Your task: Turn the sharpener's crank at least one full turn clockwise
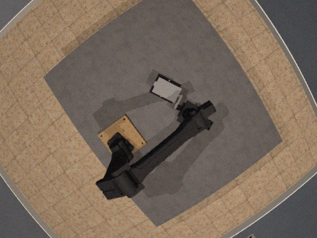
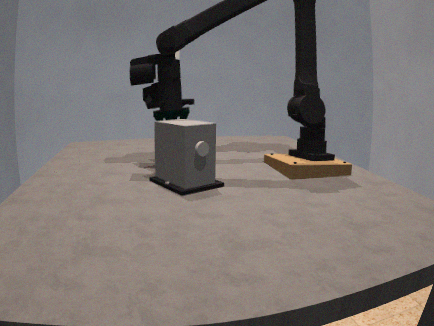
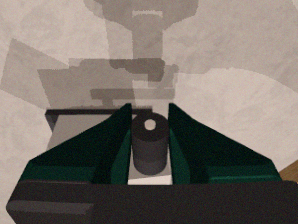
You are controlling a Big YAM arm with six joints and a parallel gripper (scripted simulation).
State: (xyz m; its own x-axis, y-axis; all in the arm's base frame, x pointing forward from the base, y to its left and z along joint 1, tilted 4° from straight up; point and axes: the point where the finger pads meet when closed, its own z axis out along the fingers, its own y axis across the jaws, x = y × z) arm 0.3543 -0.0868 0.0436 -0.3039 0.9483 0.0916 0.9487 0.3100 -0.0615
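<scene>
The sharpener (image 2: 185,155) is a light grey box on a black base, seen from above in the overhead view (image 1: 166,88). A round white knob (image 2: 202,147) sits on its front face. My gripper (image 3: 150,112) has dark green fingers shut on the crank's dark cylindrical handle (image 3: 149,143), with the pale crank arm (image 3: 149,177) under it. In the side view the gripper (image 2: 171,114) is just above the sharpener's far top edge. In the overhead view the gripper (image 1: 184,108) is at the sharpener's right side. The handle is hidden in the top and exterior views.
The arm's base stands on a wooden plate (image 2: 306,164), to the right of the sharpener; it also shows in the overhead view (image 1: 122,134). The grey table top ends in a dark edge at the front right (image 2: 380,292).
</scene>
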